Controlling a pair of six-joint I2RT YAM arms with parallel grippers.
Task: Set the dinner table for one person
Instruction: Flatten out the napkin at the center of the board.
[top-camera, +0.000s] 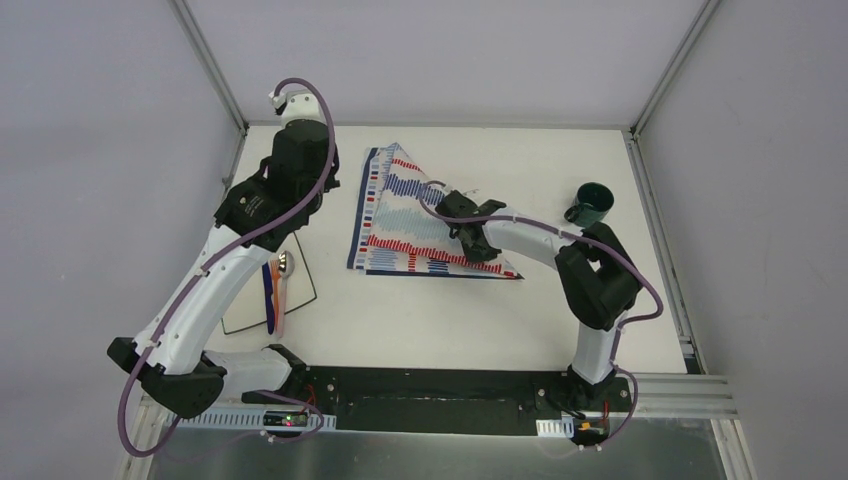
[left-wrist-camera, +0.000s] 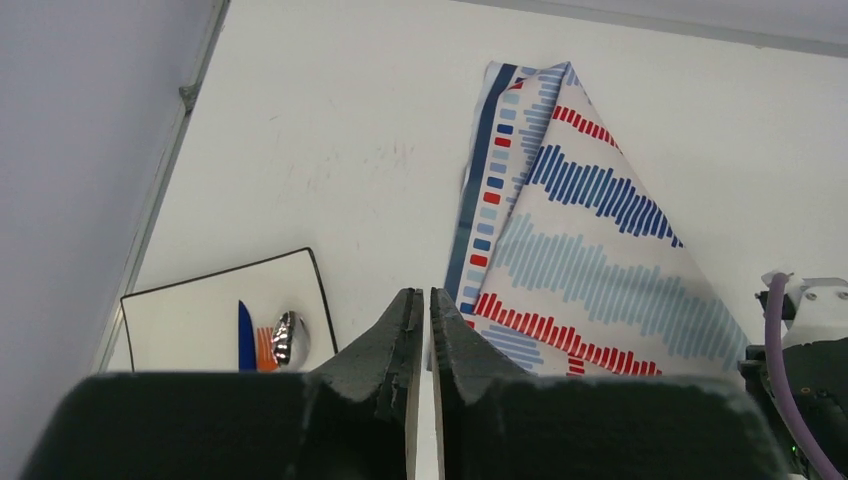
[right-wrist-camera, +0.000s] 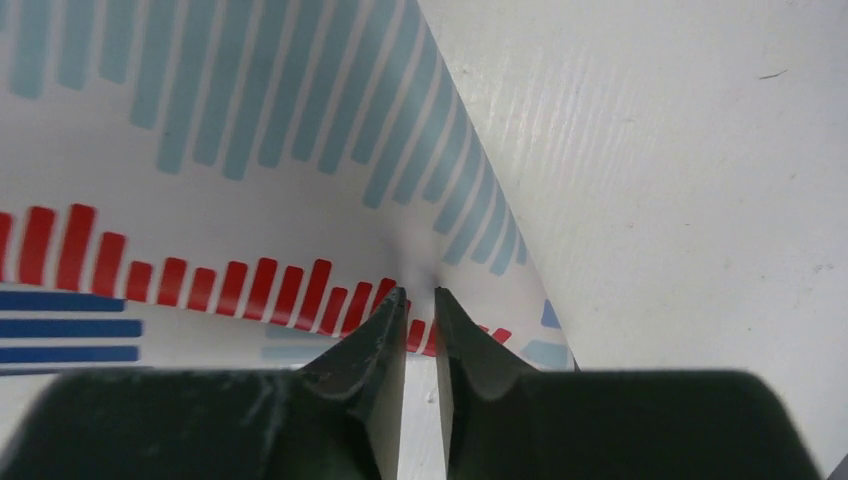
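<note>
Dinner table: the large matte-white rectangular tabletop (top-camera: 450, 320), railed in grey aluminium, took up the middle of the top view. Clock directions take 12 at its far edge.
Open room: bare white ran along the 6 o'clock strip between the cloth and the arm bases, and along the far edge from 12 to 1.
Left edge: a white square plate with a thin black rim (top-camera: 250, 318) lay at 8 o'clock near the left rail. A blue-handled knife (top-camera: 268, 295) and a shiny metal spoon (top-camera: 286, 264) lay on it side by side.
Left arm: it was folded high over the plate's far corner. The left gripper (left-wrist-camera: 420, 295) pointed toward 12, its jaws together with nothing between them.
Cloth: the red, blue and white striped cloth (top-camera: 410, 210) lay as a triangle near the centre, apex toward 12.
Right arm: the elbow was bent at 3 o'clock with the forearm reaching toward 9. The right gripper (right-wrist-camera: 418, 292) had its tips on the cloth's red-barred near-right edge.
Right jaws: they stood a narrow slit apart at a small pucker; whether they pinched it could not be told.
Right edge: a dark green mug (top-camera: 593, 203) stood at 2 o'clock near the right rail.
Hidden: the left arm covered part of the plate and its own fingers in the top view.
</note>
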